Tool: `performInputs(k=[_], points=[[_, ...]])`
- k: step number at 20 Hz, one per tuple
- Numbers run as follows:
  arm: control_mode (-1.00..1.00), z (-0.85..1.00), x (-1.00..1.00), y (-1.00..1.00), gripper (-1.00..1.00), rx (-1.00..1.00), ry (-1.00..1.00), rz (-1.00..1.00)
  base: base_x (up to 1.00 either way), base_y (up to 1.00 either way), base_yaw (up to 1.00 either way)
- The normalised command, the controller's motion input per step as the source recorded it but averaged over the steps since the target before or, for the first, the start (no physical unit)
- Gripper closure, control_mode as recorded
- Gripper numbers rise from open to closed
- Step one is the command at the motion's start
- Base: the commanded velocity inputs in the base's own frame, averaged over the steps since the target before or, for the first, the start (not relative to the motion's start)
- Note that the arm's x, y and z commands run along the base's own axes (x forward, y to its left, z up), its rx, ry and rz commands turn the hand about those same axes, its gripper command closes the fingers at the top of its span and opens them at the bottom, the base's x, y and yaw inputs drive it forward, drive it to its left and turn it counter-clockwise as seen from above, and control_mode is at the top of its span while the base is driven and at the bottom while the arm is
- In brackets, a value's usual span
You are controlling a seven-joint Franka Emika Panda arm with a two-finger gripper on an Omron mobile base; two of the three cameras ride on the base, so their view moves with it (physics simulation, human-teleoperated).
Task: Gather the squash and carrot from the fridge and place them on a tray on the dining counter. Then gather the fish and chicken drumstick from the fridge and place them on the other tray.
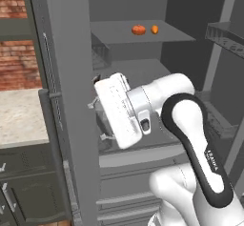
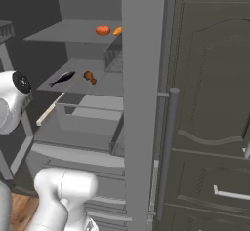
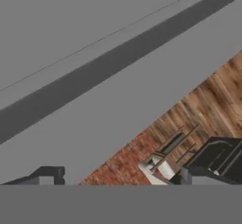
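Observation:
On the fridge's upper shelf lie a round orange-red squash (image 1: 138, 29) (image 2: 102, 30) and, just to its right, a small orange carrot (image 1: 155, 29) (image 2: 117, 31). One shelf lower, a dark fish (image 2: 62, 78) lies left of a brown chicken drumstick (image 2: 90, 77). My gripper (image 1: 96, 120) points left at the edge of the open fridge door, below and in front of those shelves. Its jaws stand open with nothing between them. In the hand view the gripper (image 3: 120, 178) faces a slanted grey door panel (image 3: 94, 76).
The open fridge door (image 1: 66, 101) stands tall right beside my hand. A pulled-out drawer (image 2: 88, 115) sits under the lower shelf. Dark cabinet doors (image 2: 210, 103) rise at the right. A brick wall (image 1: 16, 63) and a pale counter (image 1: 19, 115) lie left.

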Motion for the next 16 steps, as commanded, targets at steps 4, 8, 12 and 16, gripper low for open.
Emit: performInputs(k=[4,8,12,16], points=[[-1.0,0.06,-0.23,-0.06,-1.0,0.03,-0.14,0.01,0.0,0.0,0.0],[-1.0,0.34,-0.4,-0.5,-1.0,0.14,-0.32,0.0,0.0,0.0,0.0],[-1.0,0.42,-0.37,-0.79,-1.0,0.22,-0.33,-0.01,0.0,0.0,0.0],[-1.0,0.41,-0.31,-0.64,-1.0,0.19,-0.28,-0.06,0.0,0.0,0.0]])
